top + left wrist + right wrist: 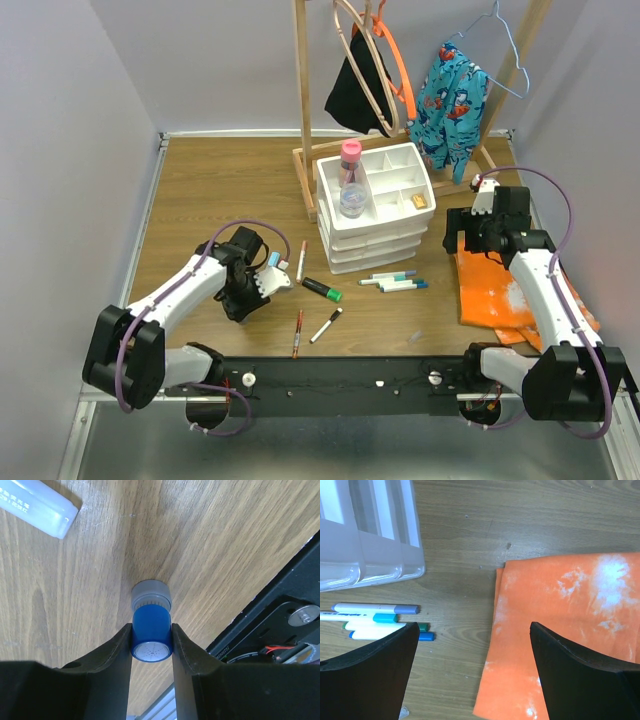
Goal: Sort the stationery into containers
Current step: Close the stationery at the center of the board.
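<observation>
Pick-up step in hand: the left gripper (152,641) pinches the small blue-capped bottle (151,630) by the table (225,540), well left of the white organiser (372,248), the right gripper (473,627) hangs spread, and the next move likely calls for setting the bottle down on the table.

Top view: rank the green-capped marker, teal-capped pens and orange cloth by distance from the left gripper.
1. Green-capped marker, just right of the left gripper.
2. Teal-capped pens, in front of the organiser.
3. Orange cloth, far right.

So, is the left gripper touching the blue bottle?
Touching. The left wrist view shows the left gripper closed on the blue bottle, both fingers pressed against its sides, no gap.
</observation>
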### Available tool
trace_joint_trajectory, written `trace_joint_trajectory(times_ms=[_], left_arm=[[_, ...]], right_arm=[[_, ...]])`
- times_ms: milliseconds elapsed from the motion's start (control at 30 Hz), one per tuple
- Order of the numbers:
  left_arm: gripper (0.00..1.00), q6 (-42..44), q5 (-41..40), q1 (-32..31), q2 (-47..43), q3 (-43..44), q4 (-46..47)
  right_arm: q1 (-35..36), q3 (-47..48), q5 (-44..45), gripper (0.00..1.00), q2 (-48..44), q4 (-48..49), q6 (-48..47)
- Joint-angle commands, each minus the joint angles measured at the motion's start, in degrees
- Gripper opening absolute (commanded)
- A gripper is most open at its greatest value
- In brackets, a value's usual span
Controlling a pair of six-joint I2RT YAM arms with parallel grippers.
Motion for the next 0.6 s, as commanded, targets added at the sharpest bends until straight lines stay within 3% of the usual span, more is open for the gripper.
trace_joint_trajectory(times_ms=[0,367,467,567], left_arm=[[0.3,-4.4,-0.1,-2.0,0.5,-3.9,4.2],[0.29,-4.6,-1.2,-2.0,-0.3,-3.3,4.3],[0.27,-4.7,-0.4,-2.0,-2.7,0.6,0.9],[0.27,-4.0,0.8,-2.0,-4.7,11.8,-6.5]], right_arm=[[-0.3,-0.8,-0.9,0.99,-1.4,0.9,0.8],[-0.3,-1.3,-1.1,0.99,-1.4,1.5,0.5],[-0.3,-0.4,-0.9,0.99,-1.6,1.0,0.4],[-0.3,0.4,-0.3,0.99,-1.9,0.5,-0.1]])
